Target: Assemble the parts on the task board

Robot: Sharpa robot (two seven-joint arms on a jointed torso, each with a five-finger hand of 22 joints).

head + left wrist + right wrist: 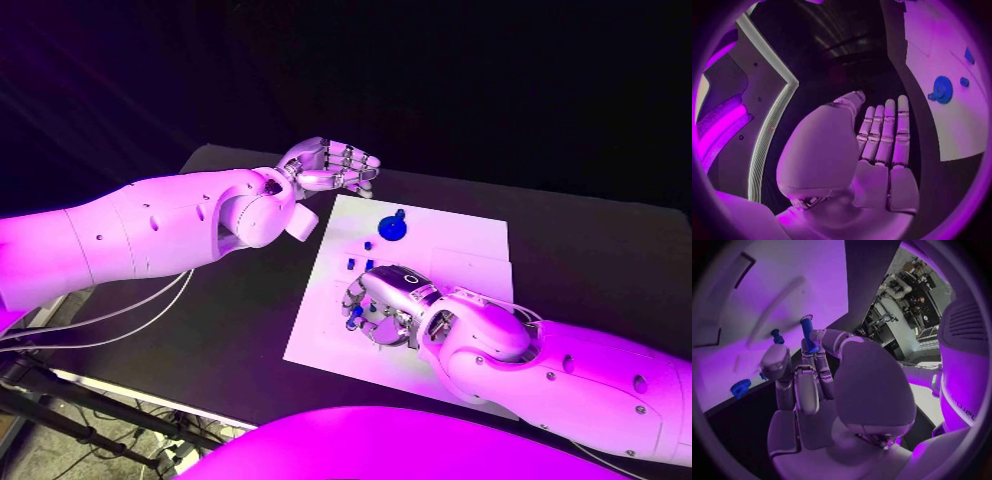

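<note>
Right wrist view: right robot hand (807, 375) has a slim blue peg (807, 333) pinched between its fingertips, upright-ish, most of its length sticking out past the grip. Head view puts that hand well above the near-left part of the task board (462, 250), which lies mid-desk (577, 250).

Left robot hand (329, 165) sits off the board's far-left corner, holding nothing; left wrist view shows its fingers (886, 132) straight and side by side, palm empty.

Other parts on the board: blue gear (392, 229) near the far edge, and a couple of small blue pieces (353, 263) between gear and right hand.

Handling, my read:
- Peg looks like rigid plastic, very light. No crush risk at fingertip force, but smooth and thin, so likely to swivel or slip in the pinch.
- Hold is near one end; fine for insertion, but a side load on the free tip will lever it.
- Gear: flat, hard to lift off the plate. Take it by the rim or the raised hub, not from the face.
</note>
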